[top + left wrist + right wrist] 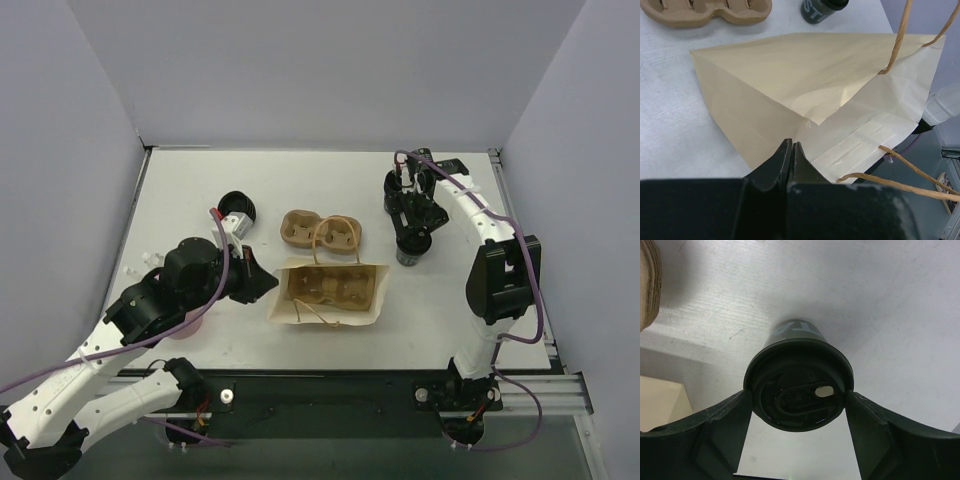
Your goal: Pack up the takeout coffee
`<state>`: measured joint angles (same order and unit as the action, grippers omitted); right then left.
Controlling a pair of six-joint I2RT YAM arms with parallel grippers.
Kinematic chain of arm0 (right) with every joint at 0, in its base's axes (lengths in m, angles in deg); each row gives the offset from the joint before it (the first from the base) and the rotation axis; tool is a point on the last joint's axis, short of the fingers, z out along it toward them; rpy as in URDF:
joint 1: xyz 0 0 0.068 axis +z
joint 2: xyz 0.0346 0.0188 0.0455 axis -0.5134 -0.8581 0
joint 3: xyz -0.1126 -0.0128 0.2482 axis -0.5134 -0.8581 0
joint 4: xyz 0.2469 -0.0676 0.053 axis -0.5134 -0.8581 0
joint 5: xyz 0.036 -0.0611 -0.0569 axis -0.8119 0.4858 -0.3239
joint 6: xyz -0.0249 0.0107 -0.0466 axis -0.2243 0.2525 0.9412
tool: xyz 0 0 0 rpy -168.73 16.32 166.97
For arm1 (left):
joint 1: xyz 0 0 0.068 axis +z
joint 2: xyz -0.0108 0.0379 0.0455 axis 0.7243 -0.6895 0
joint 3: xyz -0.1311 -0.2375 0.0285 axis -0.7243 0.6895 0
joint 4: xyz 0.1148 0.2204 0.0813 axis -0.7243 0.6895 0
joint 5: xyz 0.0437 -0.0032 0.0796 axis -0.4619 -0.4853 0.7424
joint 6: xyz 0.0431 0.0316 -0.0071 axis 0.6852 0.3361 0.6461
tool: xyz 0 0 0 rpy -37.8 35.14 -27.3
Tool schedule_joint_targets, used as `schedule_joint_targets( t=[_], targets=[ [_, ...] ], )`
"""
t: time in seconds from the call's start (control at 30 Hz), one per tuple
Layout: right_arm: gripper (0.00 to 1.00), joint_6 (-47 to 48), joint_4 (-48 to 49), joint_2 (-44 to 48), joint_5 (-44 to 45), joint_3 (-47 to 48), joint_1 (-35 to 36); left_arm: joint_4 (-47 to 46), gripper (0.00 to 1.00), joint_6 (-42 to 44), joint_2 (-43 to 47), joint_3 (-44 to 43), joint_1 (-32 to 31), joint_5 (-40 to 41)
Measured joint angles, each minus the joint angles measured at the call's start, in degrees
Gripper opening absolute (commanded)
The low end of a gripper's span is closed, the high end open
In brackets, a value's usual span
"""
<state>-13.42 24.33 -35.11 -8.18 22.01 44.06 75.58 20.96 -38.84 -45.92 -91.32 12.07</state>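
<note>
Stood on the tabletop [890,315] between the parted right fingers [725,430], the takeout coffee [795,331] is judged light and crushable, best gripped gently under the lid [797,395]; the paper bag [790,80] is pinched by the left fingers [782,165].

A small black disposable cup with a round black lid [798,371] stands upright on the white tabletop [880,300], seen from above. The lid has a small pale oval sip hole right of its middle, and grey lettering shows on the cup's wall. The right hand [798,396] straddles the cup, its black fingers [722,432] spread wide, one at each side of the lid's rim; whether they press cannot be told. A brown pulp carrier's edge [647,282] shows upper left, a cream paper corner [660,405] lower left.
</note>
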Motion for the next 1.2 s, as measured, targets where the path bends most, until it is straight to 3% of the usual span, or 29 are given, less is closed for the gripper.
schedule_joint_targets(
  t=[0.37, 0.5, 0.67, 1.2],
  targets=[
    [0.54, -0.2, 0.0, 0.0, 0.0, 0.0, 0.0, 0.8, 0.0, -0.1, -0.7, -1.0, 0.0, 0.2],
    [0.64, -0.7, 0.6, 0.3, 0.2, -0.7, 0.0, 1.5, 0.0, -0.1, -1.1, -2.3, 0.0, 0.5],
    [0.69, -1.5, 2.3, 1.5, 0.4, -2.5, 0.0, 2.0, 0.0, 0.0, -1.1, -2.9, 0.0, 0.8],
    [0.73, -2.8, 3.0, 1.9, 0.3, -3.1, 0.0, 4.2, 0.0, 0.1, 0.3, -3.1, 0.0, 1.5]
  ],
)
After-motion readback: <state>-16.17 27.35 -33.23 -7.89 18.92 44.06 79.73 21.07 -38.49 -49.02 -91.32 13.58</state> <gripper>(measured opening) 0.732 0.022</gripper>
